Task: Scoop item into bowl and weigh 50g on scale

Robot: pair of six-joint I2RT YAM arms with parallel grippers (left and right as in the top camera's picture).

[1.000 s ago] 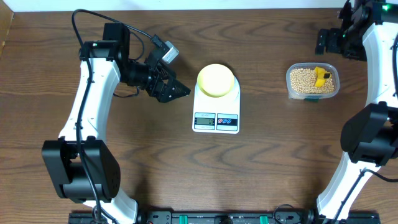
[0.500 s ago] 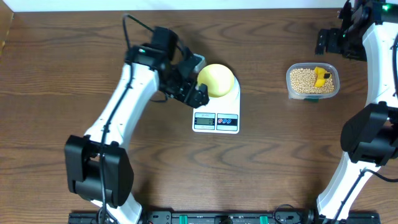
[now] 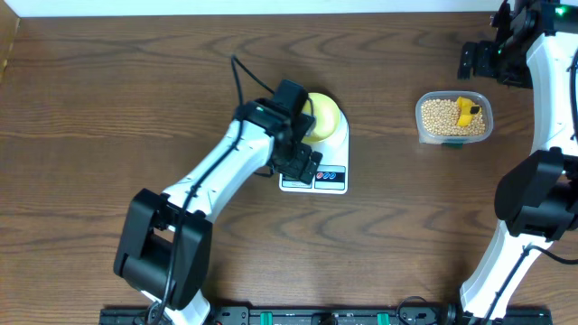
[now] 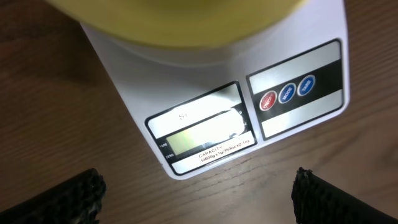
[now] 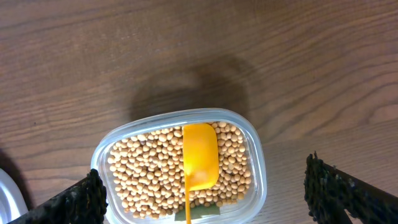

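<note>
Judging handling: beans [image 5: 149,171] in clear tub [image 5: 258,168], right side of table. Small, hard, round, light; likely to roll & scatter, no good for pinching. Best taken w/ yellow scoop [image 5: 200,155] lying on the heap, gripped at its thin handle. Bowl [image 3: 327,116] atop scale [image 4: 217,81], mid-table; light, prob. slides if nudged. Left gripper [image 4: 199,196] over scale display, jaws spread wide, holding nothing. Right gripper [image 5: 211,196] above tub, jaws spread wide too, touching nothing.
</note>
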